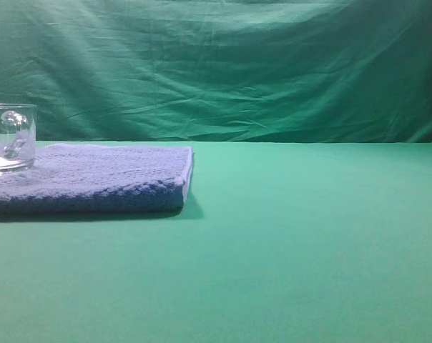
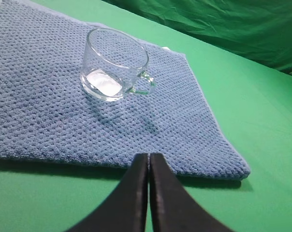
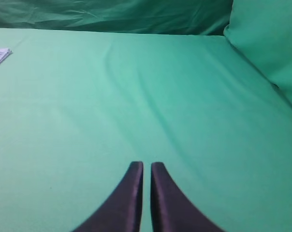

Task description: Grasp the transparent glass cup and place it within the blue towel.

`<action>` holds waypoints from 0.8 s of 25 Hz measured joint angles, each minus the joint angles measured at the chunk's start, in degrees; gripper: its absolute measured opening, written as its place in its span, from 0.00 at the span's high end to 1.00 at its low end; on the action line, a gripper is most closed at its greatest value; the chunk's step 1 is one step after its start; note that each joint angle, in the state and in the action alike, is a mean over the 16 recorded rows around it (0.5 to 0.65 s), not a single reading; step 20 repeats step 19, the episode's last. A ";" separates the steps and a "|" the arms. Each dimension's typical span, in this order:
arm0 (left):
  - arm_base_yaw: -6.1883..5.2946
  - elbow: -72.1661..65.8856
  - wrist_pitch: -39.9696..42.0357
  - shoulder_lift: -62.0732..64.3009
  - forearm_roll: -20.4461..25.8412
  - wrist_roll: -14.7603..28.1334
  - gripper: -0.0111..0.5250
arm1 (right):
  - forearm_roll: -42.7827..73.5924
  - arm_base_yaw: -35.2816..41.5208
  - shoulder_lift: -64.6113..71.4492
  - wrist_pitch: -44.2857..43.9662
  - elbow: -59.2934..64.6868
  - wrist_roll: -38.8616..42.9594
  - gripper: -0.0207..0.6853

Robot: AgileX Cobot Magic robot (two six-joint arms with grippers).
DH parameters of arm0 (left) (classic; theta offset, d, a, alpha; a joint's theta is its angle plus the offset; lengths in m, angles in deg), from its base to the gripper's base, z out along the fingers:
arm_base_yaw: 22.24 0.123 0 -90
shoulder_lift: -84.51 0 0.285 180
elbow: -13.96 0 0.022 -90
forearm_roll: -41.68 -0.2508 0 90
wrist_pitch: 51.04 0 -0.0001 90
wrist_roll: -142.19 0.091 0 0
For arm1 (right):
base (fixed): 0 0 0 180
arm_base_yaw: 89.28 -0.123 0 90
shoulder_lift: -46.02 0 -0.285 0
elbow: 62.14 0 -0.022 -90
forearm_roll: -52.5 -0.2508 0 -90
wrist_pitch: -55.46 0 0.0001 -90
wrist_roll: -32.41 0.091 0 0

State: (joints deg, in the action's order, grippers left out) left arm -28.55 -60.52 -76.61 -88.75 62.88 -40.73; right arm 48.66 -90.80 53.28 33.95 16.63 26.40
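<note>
Left wrist view shows you the transparent glass cup [image 2: 115, 65] standing upright on the blue towel [image 2: 44, 121], so the placing looks done. Your left gripper [image 2: 149, 162] is closed and empty, near the towel's edge. Your right gripper [image 3: 146, 170] is likewise closed on nothing over green cloth [image 3: 151, 96]. Next, keep both clear.

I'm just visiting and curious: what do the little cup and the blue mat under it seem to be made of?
The cup looks like clear, colourless glass with a glossy finish: you see the weave straight through its walls, with bright glints on the rim and loop handle. The blue towel looks like soft woven cloth, matte, with a nubby waffle-like texture and a paler edge; which fibre it is cannot be told.
</note>
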 joint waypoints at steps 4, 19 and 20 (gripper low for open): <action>0.00 0.00 0.00 0.00 0.00 0.00 0.98 | 0.00 0.00 0.00 -0.04 0.00 -0.04 0.90; 0.00 0.00 0.00 0.00 0.00 0.00 0.98 | 0.00 0.00 0.00 -0.12 0.00 -0.10 0.90; 0.00 0.00 0.00 0.00 0.00 0.00 0.98 | 0.00 0.00 0.00 -0.12 0.00 -0.10 0.90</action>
